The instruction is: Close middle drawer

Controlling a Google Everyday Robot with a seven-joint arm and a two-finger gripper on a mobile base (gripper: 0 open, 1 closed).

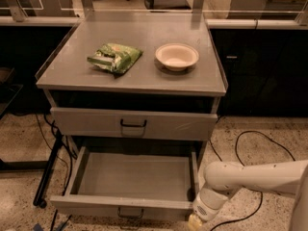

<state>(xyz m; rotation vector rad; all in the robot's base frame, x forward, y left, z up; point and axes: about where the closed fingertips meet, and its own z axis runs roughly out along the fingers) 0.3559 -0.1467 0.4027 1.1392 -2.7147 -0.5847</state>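
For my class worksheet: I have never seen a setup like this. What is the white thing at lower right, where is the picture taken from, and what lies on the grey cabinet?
The white tube is a robot arm on a mobile base. Its gripper sits low, by the right front corner of the open middle drawer. One camera looks down at the cabinet from the front. On the cabinet top lie a green packet and a pale bowl. No object is visibly held.
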